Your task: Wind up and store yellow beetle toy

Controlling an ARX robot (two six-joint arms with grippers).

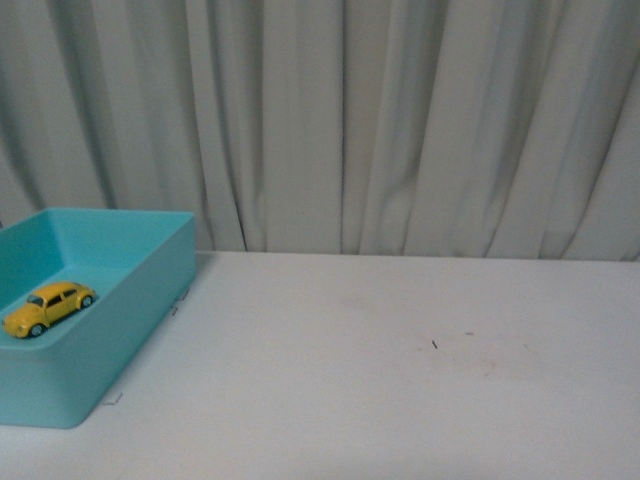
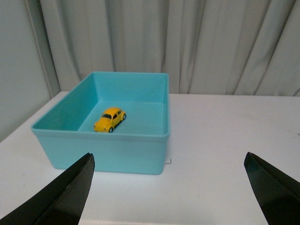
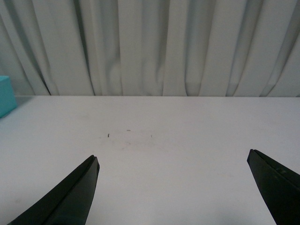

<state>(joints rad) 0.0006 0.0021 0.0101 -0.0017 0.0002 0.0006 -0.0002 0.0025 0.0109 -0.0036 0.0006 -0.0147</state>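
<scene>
Left wrist view: beetle (image 2: pixel 109 120) sits on its wheels inside teal bin (image 2: pixel 101 149), untouched. Left gripper (image 2: pixel 169 187) and right gripper (image 3: pixel 172 190) both spread wide, empty. Storage looks done; winding can't be judged.

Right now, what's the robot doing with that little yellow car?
Nothing is holding it at this moment. The yellow beetle toy sits on its wheels inside the turquoise bin at the left of the white table. The left gripper and right gripper both have their jaws wide apart and empty, away from the bin.
</scene>
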